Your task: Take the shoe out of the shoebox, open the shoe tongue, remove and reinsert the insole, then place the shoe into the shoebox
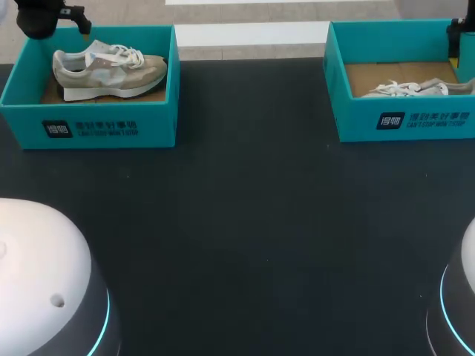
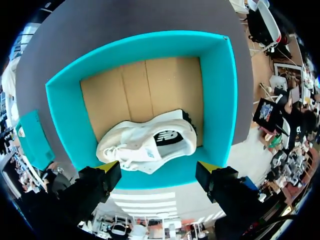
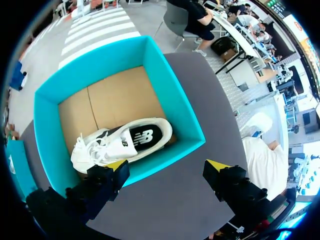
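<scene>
Two teal boxes on the dark desk (image 1: 245,208) each hold one shoe: left shoe (image 1: 107,70) in the left shoebox (image 1: 89,130), right shoe (image 1: 412,89) in the right shoebox (image 1: 404,122), with the left gripper (image 2: 157,167) and right gripper (image 3: 167,165) above them, fingers apart.

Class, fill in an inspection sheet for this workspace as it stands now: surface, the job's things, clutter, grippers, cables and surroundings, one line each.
Surface: dark table, bare between the boxes.
Job's things: left shoebox, teal and open, with the left shoe inside. The right shoebox is the same, with the right shoe inside. No shoe has been taken out yet.
Clutter: nothing seen.
Grippers: left gripper is open and empty, above the left shoebox. The right gripper is open and empty, above the right shoebox.
Cables: nothing seen.
Surroundings: nothing seen reaching over the table.
</scene>
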Controlling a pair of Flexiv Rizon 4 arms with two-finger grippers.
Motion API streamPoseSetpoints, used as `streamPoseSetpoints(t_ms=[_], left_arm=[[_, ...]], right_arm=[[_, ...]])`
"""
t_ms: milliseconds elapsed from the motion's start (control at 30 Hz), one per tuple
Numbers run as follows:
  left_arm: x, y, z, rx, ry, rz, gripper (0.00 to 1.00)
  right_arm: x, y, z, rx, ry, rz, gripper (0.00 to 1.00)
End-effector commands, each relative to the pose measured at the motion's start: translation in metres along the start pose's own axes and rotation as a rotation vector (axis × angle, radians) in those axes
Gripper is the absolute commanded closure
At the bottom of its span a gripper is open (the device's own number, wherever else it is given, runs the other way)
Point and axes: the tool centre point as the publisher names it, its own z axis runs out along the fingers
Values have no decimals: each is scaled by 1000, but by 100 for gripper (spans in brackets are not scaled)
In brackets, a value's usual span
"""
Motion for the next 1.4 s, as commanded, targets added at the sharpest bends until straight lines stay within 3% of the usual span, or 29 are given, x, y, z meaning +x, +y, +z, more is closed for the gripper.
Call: streamPoseSetpoints(t_ms=[33,300,333,367,400,433,500,1000,1067,1133,1200,1400], left_arm=[[13,31,20,92,14,3,0],[45,34,43,129,34,-41,0],[48,34,47,113,51,-50,20],[50,34,50,115,62,-56,32],[52,32,53,116,71,-55,36],[54,31,56,130,68,-58,48],[55,27,61,153,78,-67,54],[64,4,85,277,67,-145,55],[66,0,90,286,52,-120,51],[68,-3,94,302,49,-114,34],[69,-5,97,301,56,-116,28],[72,-8,108,342,55,-130,32]], right_arm=[[0,0,0,1,1,1,0],[0,0,0,1,1,1,0],[0,0,0,1,1,1,0],[0,0,0,1,1,1,0],[0,0,0,1,1,1,0],[0,0,0,1,1,1,0],[0,0,0,1,1,1,0],[0,0,0,1,1,1,0],[0,0,0,1,1,1,0],[0,0,0,1,1,1,0],[0,0,0,1,1,1,0],[0,0,0,1,1,1,0]])
